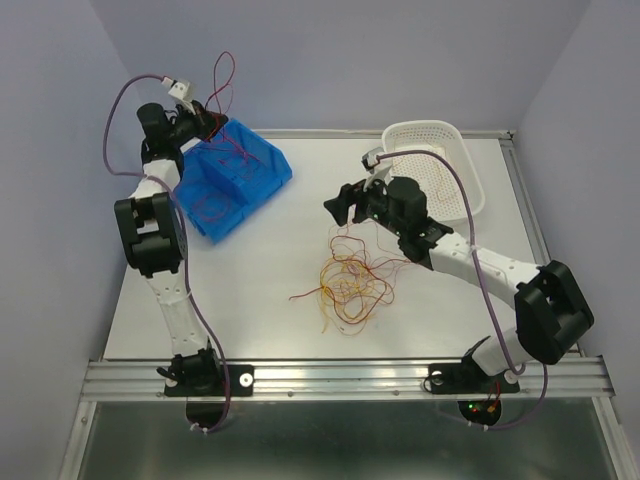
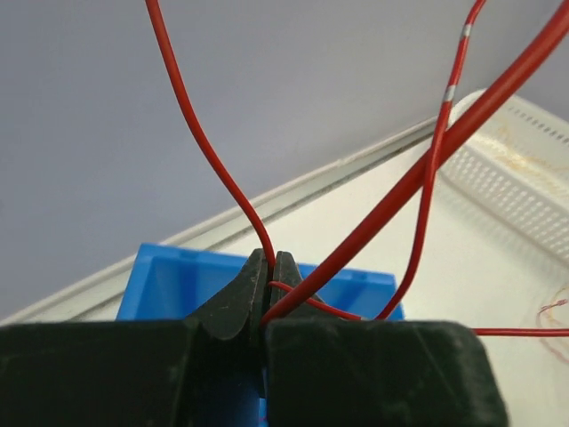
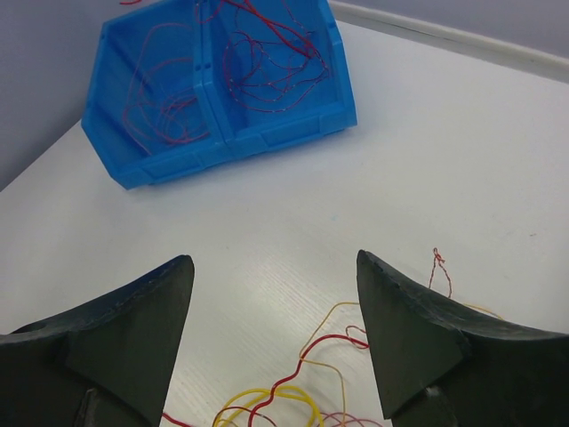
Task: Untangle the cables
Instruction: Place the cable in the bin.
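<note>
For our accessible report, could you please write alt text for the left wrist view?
The left end effector is shut on thin red wire strands that fan upward and to the right from it. Behind it are a blue plastic bin, the white table and, at right, a white perforated plastic basket.

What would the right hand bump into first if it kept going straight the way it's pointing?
Probably the blue plastic bin; the open right hand points toward it, though depth is unclear.
</note>
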